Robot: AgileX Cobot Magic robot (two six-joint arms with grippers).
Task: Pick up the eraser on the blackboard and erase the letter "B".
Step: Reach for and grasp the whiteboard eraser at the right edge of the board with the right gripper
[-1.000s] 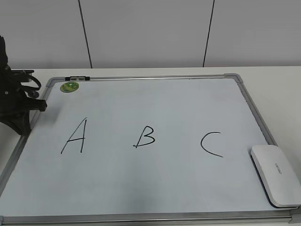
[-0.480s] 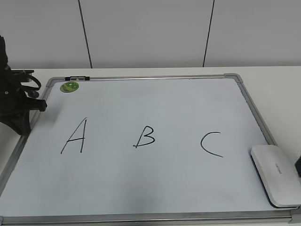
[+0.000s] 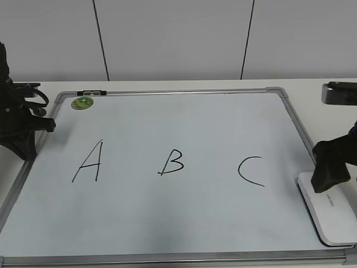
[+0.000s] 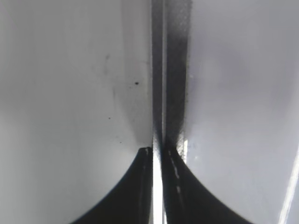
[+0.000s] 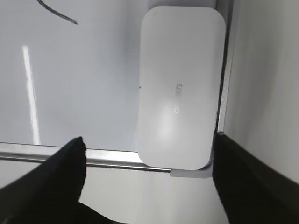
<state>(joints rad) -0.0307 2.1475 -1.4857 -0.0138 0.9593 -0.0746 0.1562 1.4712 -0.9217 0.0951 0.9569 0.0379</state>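
Observation:
The white eraser (image 3: 330, 215) lies flat on the near right corner of the blackboard (image 3: 184, 223); it also shows in the right wrist view (image 5: 180, 88). The black letter "B" (image 3: 172, 162) stands mid-board between "A" (image 3: 89, 162) and "C" (image 3: 250, 171). My right gripper (image 5: 148, 151) is open and empty, its fingers spread wider than the eraser, above its near end; one finger (image 3: 330, 165) shows in the exterior view. My left gripper (image 4: 157, 150) is shut and empty, over the board's left frame edge (image 4: 159, 70).
A small green round magnet (image 3: 82, 103) and a black-and-silver marker (image 3: 91, 92) sit at the board's far left corner. The left arm (image 3: 17, 120) rests by the board's left edge. A white wall stands behind the table.
My right arm has come into the exterior view from the right and now hangs over the eraser. The left arm, the eraser and the letters have not moved.

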